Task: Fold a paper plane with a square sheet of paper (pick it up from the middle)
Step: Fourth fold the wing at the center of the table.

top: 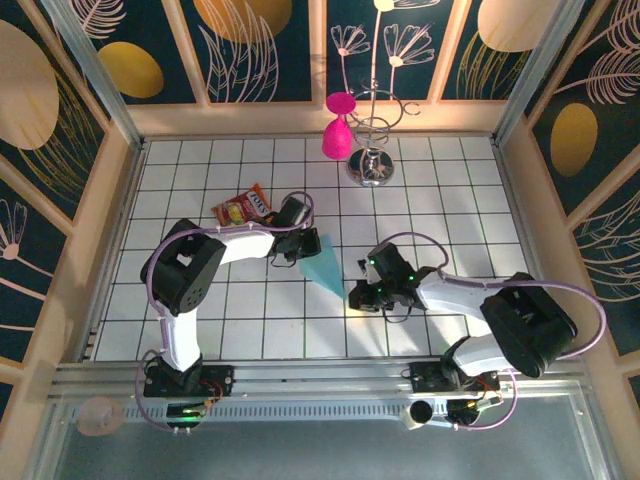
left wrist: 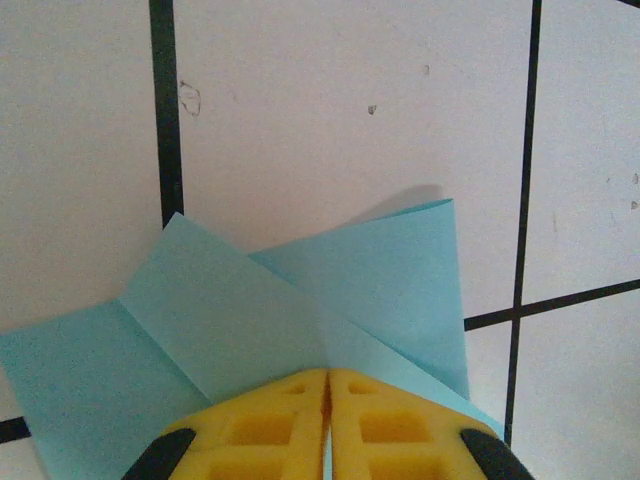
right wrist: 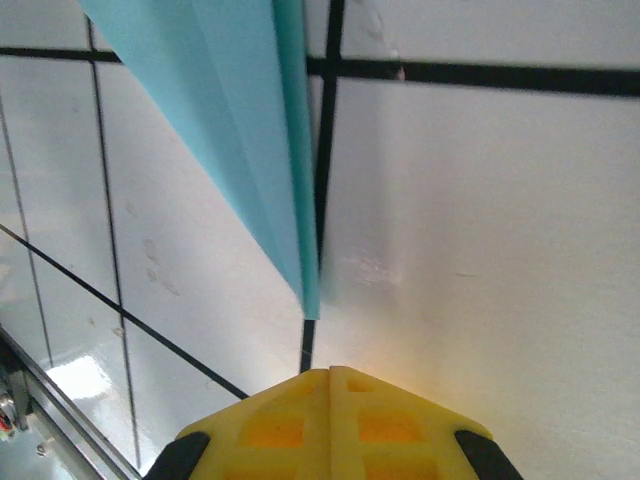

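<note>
Fingers (left wrist: 265, 430) of left gripper (left wrist: 328, 375): yellow, pressed together seam to seam, clamped on centre fold of paper plane (left wrist: 300, 320) at its wide rear end. Light-blue flaps fanned out to both sides just past the tips. Right flap lifted off the tile, shadow behind it. Creases plain on the left flap.

Fingers (right wrist: 270, 425) of right gripper (right wrist: 330, 372): also yellow, shut flush, nothing between them. Pointed nose of the plane just ahead of the tips, apart from them, over a black grid line.

From above: plane near the middle of the table (top: 450, 200), a narrow triangle, wide end toward the left arm (top: 185, 275), nose toward the right arm (top: 500, 315), slanting toward the near edge. Left arm bent in from the left, wrist over the rear of the plane. Right arm reaching in low from the right, wrist just beside the nose.

Farther out: red-and-yellow snack packet (top: 243, 207) on the tiles behind the left wrist, near the plane but apart from it. Pink glass (top: 338, 130) upside down at the back, hung on or leaning by a wire stand (top: 372, 165); cannot tell which. White tiles, black grid lines, patterned walls (top: 60, 120) around.
</note>
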Tool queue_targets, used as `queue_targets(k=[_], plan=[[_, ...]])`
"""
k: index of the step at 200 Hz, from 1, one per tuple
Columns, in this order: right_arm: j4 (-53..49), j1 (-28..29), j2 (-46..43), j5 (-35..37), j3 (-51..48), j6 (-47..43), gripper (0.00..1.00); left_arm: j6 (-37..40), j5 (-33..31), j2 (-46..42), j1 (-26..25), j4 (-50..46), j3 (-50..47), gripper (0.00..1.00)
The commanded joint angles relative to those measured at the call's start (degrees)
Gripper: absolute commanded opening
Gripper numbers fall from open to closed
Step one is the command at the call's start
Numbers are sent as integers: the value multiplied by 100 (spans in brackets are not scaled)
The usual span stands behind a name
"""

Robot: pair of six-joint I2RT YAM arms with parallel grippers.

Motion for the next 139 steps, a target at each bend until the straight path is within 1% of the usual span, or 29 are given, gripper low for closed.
queue_targets(k=[1, 17, 31, 43, 57, 63, 66, 81, 100, 126, 129, 139], plan=[[304, -191, -219, 293, 379, 163, 5, 133, 7, -75, 98, -349, 19, 11], [779, -356, -115, 302, 507, 255, 15, 46, 150, -427, 96, -124, 94, 14], [1087, -493, 97, 302, 585, 274, 22, -65, 110, -735, 104, 52, 49, 18], [1379, -614, 289, 249, 640, 274, 26, -160, -33, -971, 116, 136, -37, 21], [1687, -757, 510, 137, 722, 219, 29, -244, -233, -1223, 120, 206, -232, 29], [1772, -803, 618, 64, 798, 175, 30, -289, -301, -1234, 134, 260, -345, 31], [1821, -820, 700, -5, 856, 128, 31, -319, -332, -1397, 148, 287, -405, 31], [1926, -814, 1005, -193, 1051, -46, 32, -507, -326, -1616, 242, 515, -780, 37], [1980, -816, 1402, -373, 1266, -299, 33, -806, -30, -1881, 394, 1062, -1386, 44], [2053, -816, 1859, -669, 1497, -489, 31, -1226, 333, -2136, 488, 1815, -2024, 48], [2067, -955, 1904, -710, 1522, -501, 30, -1250, 378, -2145, 497, 1871, -2074, 49], [2125, -980, 2030, -860, 1586, -564, 28, -1316, 462, -2159, 491, 1970, -2163, 49]])
